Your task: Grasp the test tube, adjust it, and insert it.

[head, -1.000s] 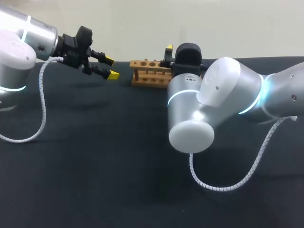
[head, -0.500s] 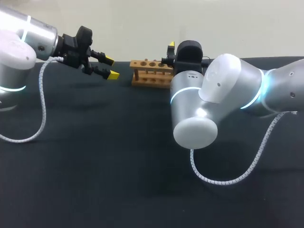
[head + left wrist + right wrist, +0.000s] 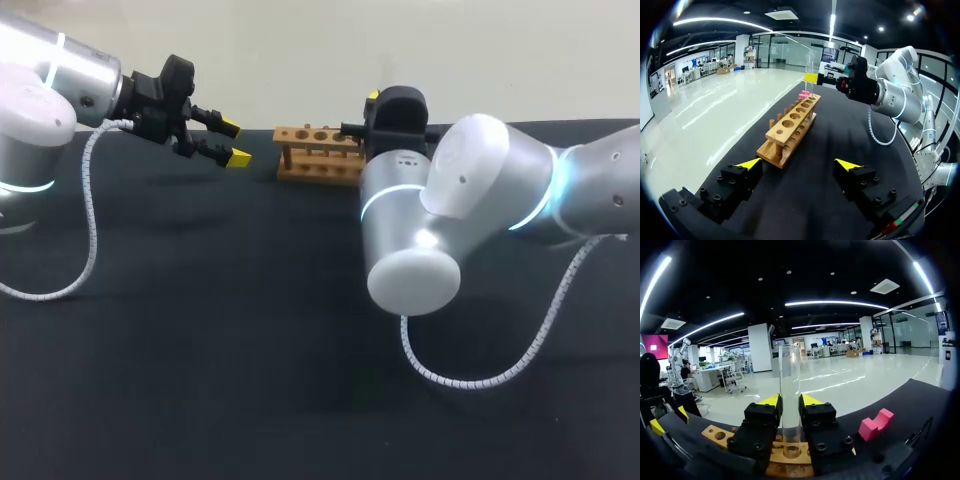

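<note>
Your right end effector (image 3: pixel 790 402) pinches the tube (image 3: pixel 790 380) upright between both fingers, at the 3 o'clock end of the rack (image 3: pixel 318 152). The tube's lower end sits right at a hole there; you cannot tell whether it is inside. The rack stands at 12 o'clock on the counter (image 3: pixel 200 330). Your left end effector (image 3: pixel 235 142) hangs spread above the counter at the rack's 9 o'clock, near it but apart. A pink block (image 3: pixel 875 425) lies on the counter near the tube.
</note>
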Controlling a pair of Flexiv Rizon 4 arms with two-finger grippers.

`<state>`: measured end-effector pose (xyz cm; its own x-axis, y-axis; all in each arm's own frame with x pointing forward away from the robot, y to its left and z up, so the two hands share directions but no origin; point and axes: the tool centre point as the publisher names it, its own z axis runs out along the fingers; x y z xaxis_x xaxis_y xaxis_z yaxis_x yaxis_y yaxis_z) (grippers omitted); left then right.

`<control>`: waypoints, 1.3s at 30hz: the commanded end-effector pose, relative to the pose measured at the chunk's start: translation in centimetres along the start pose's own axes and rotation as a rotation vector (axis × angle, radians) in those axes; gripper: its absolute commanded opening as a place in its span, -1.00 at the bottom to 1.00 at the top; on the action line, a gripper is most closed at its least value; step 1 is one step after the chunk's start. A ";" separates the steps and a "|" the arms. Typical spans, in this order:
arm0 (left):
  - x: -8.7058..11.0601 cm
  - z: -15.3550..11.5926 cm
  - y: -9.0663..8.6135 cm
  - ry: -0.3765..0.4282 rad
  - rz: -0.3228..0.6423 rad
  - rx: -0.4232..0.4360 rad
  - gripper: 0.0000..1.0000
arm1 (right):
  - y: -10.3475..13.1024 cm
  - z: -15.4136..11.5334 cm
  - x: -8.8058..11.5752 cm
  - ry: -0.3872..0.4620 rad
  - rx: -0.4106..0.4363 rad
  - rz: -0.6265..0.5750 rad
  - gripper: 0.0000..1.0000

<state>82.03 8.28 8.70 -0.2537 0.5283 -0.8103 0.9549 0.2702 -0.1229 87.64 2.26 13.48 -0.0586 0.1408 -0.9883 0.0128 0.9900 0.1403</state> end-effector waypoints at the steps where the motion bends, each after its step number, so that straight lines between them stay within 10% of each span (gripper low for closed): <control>1: 0.1 0.0 0.0 -0.004 0.003 -0.001 1.00 | 0.1 -0.4 0.1 0.000 0.000 0.000 -1.00; 39: 0.1 0.0 0.0 -0.004 0.003 -0.001 1.00 | 0.7 -0.9 -0.2 -0.024 -0.017 -0.056 -0.93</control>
<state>82.03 8.28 8.70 -0.2537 0.5283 -0.8103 0.9549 0.2702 -0.1229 86.70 2.84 13.84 -0.0325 0.0841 -0.9959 -0.0046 0.9964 0.0843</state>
